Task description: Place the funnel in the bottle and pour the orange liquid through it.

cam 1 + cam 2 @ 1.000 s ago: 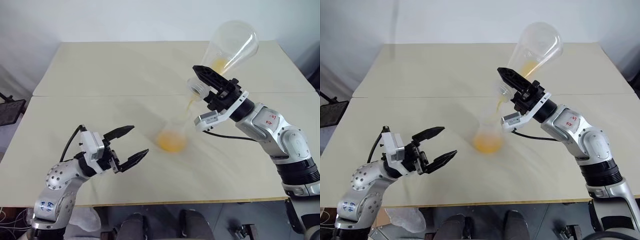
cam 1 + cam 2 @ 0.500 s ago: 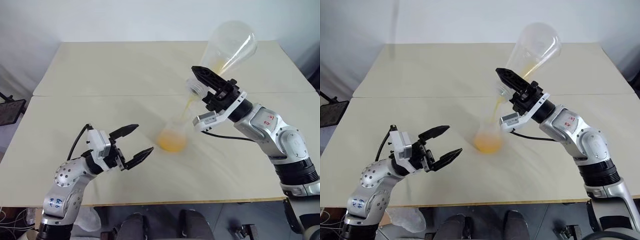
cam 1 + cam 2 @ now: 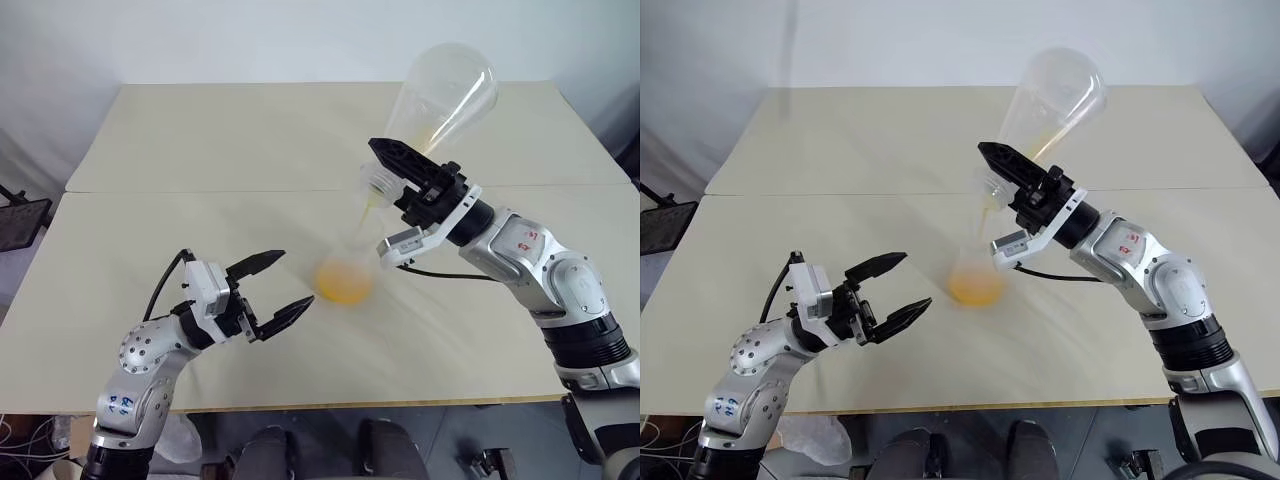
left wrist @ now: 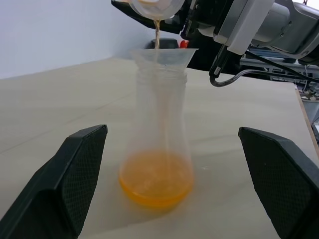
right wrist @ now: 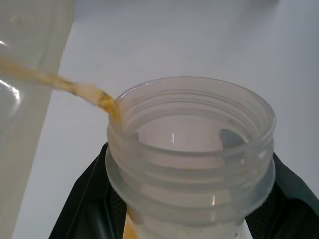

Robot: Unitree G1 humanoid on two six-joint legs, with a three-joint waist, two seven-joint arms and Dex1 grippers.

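While the right gripper (image 3: 400, 170) stays clamped on the tilted flask (image 3: 440, 95), orange liquid (image 4: 156, 185) pools in the clear bottle (image 4: 158, 134) mid-table, through its funnel (image 4: 163, 56); left gripper (image 3: 272, 287) jaws wide apart.

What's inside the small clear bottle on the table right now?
The small clear bottle holds a pool of orange liquid in its base, and the transparent funnel sits in its neck, catching a thin stream. The funnel's stem inside the neck cannot be made out.
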